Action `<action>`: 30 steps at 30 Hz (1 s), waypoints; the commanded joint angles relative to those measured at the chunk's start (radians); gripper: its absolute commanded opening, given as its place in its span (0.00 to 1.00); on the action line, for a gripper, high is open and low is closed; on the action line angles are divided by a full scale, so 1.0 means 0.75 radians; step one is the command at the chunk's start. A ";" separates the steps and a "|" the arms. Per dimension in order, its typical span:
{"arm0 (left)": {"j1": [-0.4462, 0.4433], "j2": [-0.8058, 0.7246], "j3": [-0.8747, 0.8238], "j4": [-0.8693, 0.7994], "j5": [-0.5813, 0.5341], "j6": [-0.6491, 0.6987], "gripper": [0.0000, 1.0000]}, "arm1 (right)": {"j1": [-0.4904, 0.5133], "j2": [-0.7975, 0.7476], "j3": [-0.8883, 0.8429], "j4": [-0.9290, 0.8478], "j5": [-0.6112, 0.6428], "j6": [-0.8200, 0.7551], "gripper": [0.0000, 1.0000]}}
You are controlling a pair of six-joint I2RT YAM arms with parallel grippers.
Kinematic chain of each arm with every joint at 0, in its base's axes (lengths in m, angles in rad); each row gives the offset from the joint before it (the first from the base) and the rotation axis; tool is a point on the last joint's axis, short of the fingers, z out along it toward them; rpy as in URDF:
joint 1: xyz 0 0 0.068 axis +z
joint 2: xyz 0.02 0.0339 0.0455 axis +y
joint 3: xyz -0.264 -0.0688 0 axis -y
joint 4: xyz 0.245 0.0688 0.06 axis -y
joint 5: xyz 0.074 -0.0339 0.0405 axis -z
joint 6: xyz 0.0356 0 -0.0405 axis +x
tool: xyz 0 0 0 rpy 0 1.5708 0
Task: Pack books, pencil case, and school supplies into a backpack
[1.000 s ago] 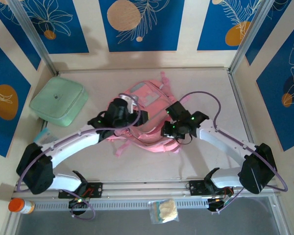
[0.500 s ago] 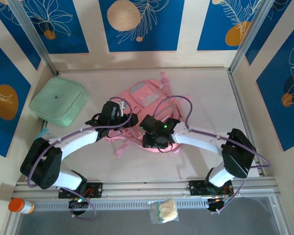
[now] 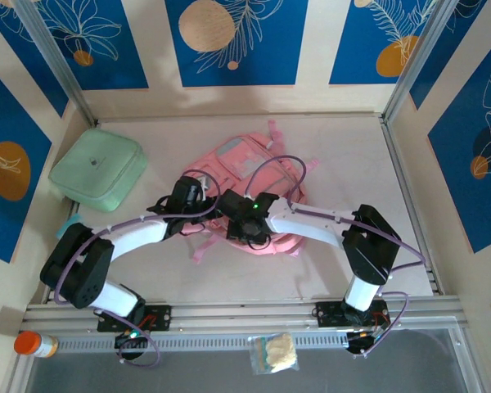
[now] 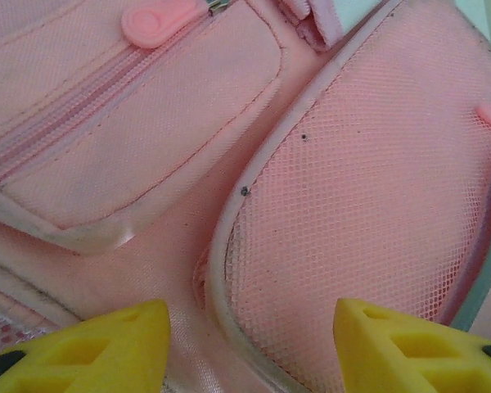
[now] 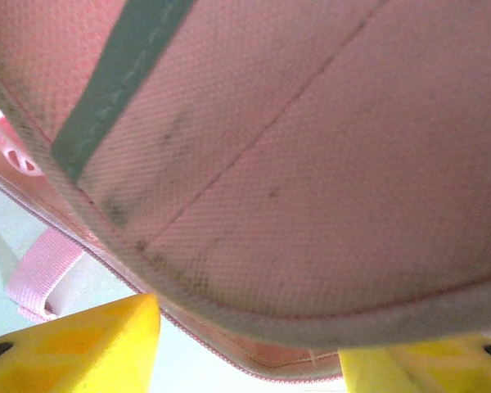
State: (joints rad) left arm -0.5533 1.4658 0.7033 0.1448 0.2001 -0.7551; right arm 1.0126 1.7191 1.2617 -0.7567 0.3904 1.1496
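From overhead I see the large pink fabric backpack (image 3: 247, 160) lying flat in the middle of the tabletop (image 3: 352, 147), one strap trailing toward 12 o'clock. Both arms meet at the bag's 7 o'clock edge, I judge so that one can lift fabric while the other finds an opening.

My left end effector (image 4: 250, 352) hangs wide open just above the mesh side pocket (image 4: 368, 188), holding nothing. A pink zip pull (image 4: 159, 20) sits at 11 o'clock in its view. My right end effector (image 5: 250, 352) is spread just as wide, with a piped fabric edge sagging across the gap, unclamped as far as I can tell.

The square mint green pouch (image 3: 96, 169) rests at 9 o'clock of the bag. The arms cover the bag's near half, so I cannot tell what is packed inside.
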 commanded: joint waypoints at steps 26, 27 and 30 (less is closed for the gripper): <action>0.077 0.099 -0.070 0.138 -0.027 -0.108 0.52 | 0.015 0.236 0.152 -0.010 0.198 0.169 0.10; 0.076 0.111 -0.070 0.130 -0.035 -0.101 0.51 | 0.019 0.223 0.145 -0.023 0.214 0.158 0.08; 0.077 0.142 -0.082 0.159 -0.070 -0.096 0.51 | 0.025 0.194 0.130 -0.068 0.253 0.127 0.03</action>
State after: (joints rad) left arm -0.5060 1.5307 0.6514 0.2909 0.1787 -0.8371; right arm 1.0393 1.8839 1.3926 -0.7502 0.4915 1.2594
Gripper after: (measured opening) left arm 0.508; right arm 0.049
